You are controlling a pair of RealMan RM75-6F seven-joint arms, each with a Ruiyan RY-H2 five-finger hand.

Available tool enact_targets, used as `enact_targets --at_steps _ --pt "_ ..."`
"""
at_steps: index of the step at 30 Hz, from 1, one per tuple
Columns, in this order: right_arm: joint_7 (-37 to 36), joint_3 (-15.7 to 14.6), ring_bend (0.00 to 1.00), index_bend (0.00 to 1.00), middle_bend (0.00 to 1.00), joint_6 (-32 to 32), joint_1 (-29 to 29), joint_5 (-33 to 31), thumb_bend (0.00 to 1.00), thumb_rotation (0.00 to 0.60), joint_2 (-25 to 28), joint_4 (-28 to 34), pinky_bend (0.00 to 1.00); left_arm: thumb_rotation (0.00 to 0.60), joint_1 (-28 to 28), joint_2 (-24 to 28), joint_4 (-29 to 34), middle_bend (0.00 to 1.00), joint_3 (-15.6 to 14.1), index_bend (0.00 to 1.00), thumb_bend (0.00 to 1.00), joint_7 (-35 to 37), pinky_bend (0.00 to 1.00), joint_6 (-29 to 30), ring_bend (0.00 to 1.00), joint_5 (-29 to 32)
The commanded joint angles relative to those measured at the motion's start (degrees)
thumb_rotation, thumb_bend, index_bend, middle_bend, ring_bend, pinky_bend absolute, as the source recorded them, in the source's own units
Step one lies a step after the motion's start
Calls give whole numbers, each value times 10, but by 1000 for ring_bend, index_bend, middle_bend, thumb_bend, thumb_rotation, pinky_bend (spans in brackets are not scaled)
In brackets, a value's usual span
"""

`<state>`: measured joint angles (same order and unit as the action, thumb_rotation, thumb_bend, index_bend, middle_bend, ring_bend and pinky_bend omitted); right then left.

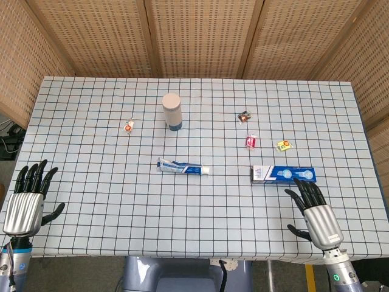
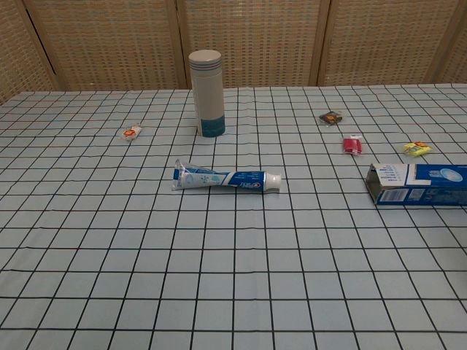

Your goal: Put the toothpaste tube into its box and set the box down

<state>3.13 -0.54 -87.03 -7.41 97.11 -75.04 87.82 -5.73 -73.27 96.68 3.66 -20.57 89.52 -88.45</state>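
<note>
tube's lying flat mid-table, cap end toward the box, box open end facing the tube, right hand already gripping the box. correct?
Not quite. The right hand is not gripping the box; the head view shows it open just in front of the box, holding nothing. The rest holds: the tube lies flat, cap toward the box's open end.

1. A desk (image 1: 91, 231) fills most of both views, covered by a pale cloth printed with a dark grid.
2. Behind its far edge stands a screen (image 1: 200, 36) of woven cane panels in light wooden frames, angled inward at both sides.
3. The light is even and soft.
4. Grey floor (image 1: 371, 274) shows at the near right corner.
</note>
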Motion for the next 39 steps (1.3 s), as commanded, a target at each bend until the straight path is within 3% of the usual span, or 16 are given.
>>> enact_targets --at_steps 1,18,39 --pt "0 -1 0 200 0 -1 0 2 169 600 1 1 73 600 1 0 0 0 -1 118 206 -2 0 1 0 -2" --pt "20 6 0 199 0 -4 1 -4 169 600 -6 -5 64 600 -1 -1 -6 0 4 118 206 6 0 -4 0 10" --pt "10 40 0 198 0 -32 10 -40 169 600 1 -9 40 600 -6 -4 -22 0 6 118 209 13 0 -20 0 28"
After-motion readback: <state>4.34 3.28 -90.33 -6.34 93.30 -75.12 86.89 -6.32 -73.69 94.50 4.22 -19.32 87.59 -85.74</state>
